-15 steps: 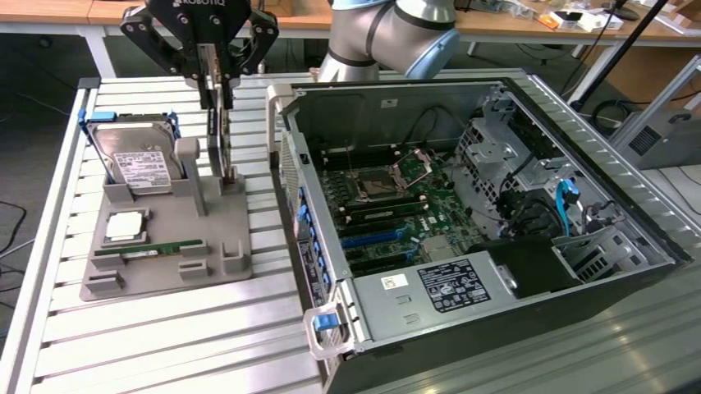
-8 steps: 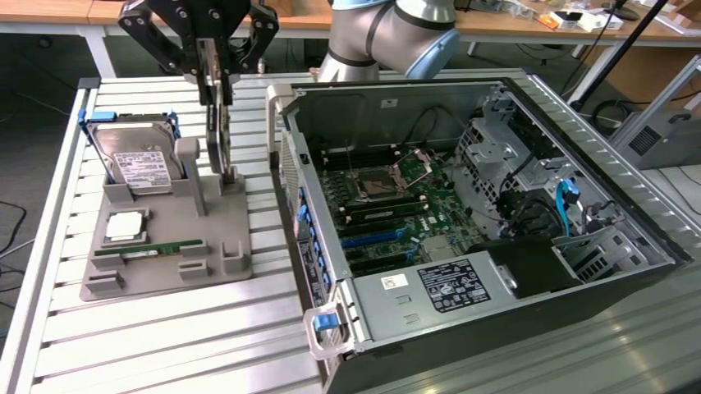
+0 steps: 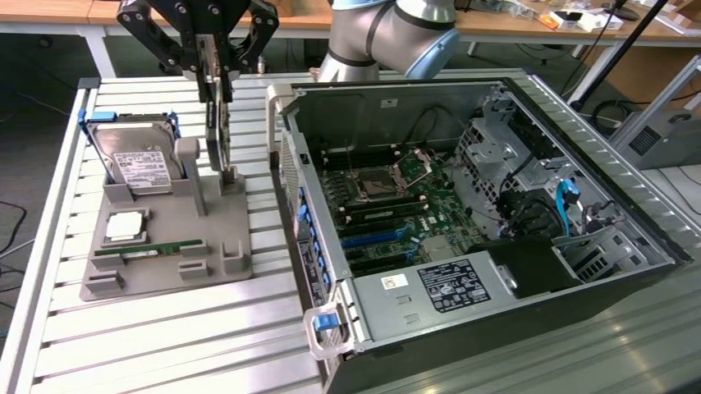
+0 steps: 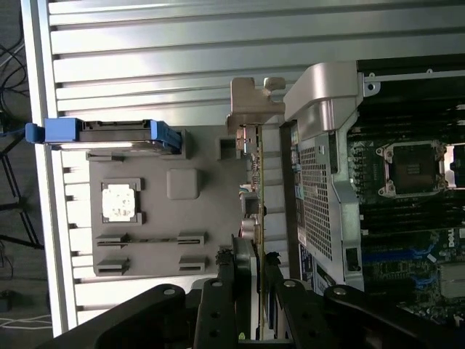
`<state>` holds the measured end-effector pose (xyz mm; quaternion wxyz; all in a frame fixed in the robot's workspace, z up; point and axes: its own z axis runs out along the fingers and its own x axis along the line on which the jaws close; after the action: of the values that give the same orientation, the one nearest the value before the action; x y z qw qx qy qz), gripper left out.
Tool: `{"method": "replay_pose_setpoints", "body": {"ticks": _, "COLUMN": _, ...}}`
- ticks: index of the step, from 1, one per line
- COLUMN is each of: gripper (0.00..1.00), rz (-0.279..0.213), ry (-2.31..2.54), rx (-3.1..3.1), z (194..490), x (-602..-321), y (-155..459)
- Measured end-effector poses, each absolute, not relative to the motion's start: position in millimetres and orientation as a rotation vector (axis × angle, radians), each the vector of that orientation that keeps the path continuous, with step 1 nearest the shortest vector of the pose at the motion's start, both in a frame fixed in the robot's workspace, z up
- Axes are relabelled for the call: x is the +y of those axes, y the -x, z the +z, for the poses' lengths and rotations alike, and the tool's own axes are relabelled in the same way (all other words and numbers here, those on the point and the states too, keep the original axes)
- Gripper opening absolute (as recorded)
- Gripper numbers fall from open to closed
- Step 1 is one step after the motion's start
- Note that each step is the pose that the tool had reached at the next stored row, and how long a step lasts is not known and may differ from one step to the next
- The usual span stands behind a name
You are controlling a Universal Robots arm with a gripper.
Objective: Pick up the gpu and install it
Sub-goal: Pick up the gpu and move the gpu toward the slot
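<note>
Step in hand: pick-up, judged; installation not begun.
Pincer (image 3: 220,82): fingers (image 4: 227,291) set on either side of the gpu (image 3: 225,135) and, as far as can be seen, pinching it by its upper edge.
Gpu, place: directly below the pincer, upright and edge-on, its lower end at the grey stand (image 3: 164,275); whether it is clear of the slot cannot be told.
Beside the pincer: hard drive (image 3: 137,160), toward the exterior view's left.
Computer case (image 3: 328,103): open, toward the exterior view's right, with blue slots (image 3: 367,240) well apart from the pincer.
Next move calls for: a straight lift along the slot with no tilt, since the card is thin.
</note>
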<state>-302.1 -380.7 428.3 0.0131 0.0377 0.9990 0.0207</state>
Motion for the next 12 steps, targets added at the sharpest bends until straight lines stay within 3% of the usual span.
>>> {"method": "replay_pose_setpoints", "body": {"ticks": 12, "gripper": 0.27, "rz": 0.064, "ry": -0.118, "rx": 3.112, "z": 428.3, "x": -386.7, "y": 301.5}}
